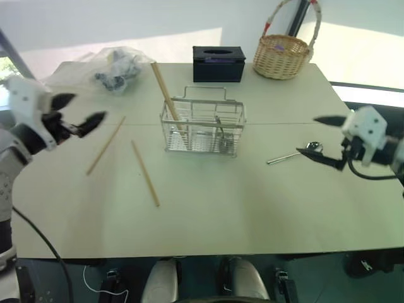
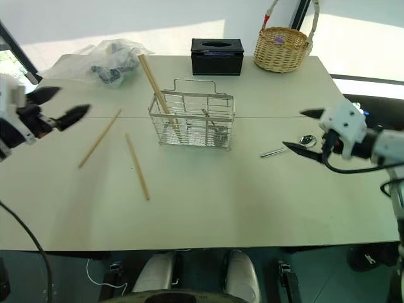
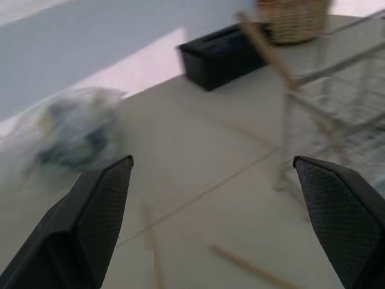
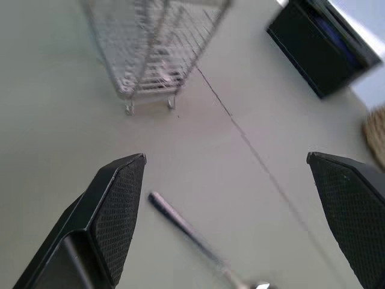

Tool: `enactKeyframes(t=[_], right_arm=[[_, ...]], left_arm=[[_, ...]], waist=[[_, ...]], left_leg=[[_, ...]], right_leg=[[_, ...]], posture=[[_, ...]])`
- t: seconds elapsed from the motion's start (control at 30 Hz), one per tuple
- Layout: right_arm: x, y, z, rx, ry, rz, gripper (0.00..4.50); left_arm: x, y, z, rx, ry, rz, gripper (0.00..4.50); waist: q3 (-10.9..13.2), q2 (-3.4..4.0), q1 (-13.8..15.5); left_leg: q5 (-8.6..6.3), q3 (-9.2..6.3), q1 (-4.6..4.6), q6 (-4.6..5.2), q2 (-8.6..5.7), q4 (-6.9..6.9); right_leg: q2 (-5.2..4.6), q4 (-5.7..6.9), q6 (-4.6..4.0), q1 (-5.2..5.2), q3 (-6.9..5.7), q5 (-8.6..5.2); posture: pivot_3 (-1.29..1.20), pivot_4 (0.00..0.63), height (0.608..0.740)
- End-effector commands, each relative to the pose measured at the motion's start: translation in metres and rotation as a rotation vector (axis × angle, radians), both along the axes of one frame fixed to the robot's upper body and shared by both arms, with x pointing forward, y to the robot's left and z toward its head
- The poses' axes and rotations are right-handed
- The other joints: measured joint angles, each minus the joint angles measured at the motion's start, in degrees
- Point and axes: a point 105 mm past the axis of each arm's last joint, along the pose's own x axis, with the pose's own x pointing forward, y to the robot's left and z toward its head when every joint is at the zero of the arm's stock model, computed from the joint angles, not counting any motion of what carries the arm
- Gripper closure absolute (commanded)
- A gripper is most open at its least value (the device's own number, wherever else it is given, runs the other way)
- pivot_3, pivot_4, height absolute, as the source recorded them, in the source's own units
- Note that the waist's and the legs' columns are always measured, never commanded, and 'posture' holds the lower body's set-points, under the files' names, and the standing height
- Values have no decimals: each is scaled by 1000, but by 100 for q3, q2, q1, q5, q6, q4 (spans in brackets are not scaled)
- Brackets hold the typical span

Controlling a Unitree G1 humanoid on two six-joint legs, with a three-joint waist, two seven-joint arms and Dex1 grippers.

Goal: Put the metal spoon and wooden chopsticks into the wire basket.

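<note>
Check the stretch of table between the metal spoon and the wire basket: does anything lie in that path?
Nothing visible does. The metal spoon lies on bare table on the robot's right of the wire basket, with only tabletop between them. The open right gripper hovers over the spoon; the loose wooden chopsticks lie on the basket's other side.

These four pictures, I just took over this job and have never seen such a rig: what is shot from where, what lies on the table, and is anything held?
The two wide pictures come from the robot's head, looking down over its arms. The other two look along each wrist's black fingers. The left gripper and right gripper are both open and hold nothing. On the table stands the wire basket, with two chopsticks leaning in it. Two more chopsticks lie to its left. The metal spoon lies to its right, near the right gripper. Farther back are a black box, a wicker basket and a plastic bag.
</note>
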Motion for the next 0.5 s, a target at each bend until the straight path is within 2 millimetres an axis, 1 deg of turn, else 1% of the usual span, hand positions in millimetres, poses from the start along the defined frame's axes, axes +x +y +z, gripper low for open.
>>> enactKeyframes(t=[0.03, 0.07, 0.17, 0.23, 0.33, 0.5], right_arm=[[11, 11, 2, -94, 51, 131, 58], [17, 17, 3, -123, 63, 173, 58], [32, 25, 0, -207, 98, 244, 58], [44, 24, -11, -289, 127, 259, 58], [60, 23, -29, -368, 187, 254, 58], [74, 22, -51, -491, 236, 233, 58]], left_arm=[[-13, -38, -1, 103, 41, -236, 0], [-15, -49, -3, 123, 54, -299, 0], [-14, -69, -1, 129, 74, -401, 0], [-12, -80, 1, 115, 82, -452, 0], [-13, -89, 0, 112, 105, -507, 0], [-13, -97, -4, 124, 134, -553, 0]], waist=[[1, 2, -15], [8, 11, -40], [22, 15, -128], [25, 13, -142], [29, 12, -173], [39, 17, -242]], left_leg=[[1, 0, 0, 1, 2, -7], [1, -1, 1, 1, 3, -4], [2, -2, -3, 2, 2, 2], [2, -1, -3, 3, 1, 5], [3, -1, 1, 3, -2, 10], [4, -3, 2, 0, -3, 9]], right_leg=[[6, 1, -1, -1, 0, 3], [7, 8, -2, -2, 0, 2], [9, 13, 5, 0, 0, 7], [9, 10, 18, 3, 0, 14], [8, 8, 19, 12, 2, 15], [8, 18, 20, 12, 5, 15]], posture=[[0, 150, 712], [0, 150, 712], [0, 150, 712], [0, 150, 712], [0, 150, 712], [0, 150, 712]])
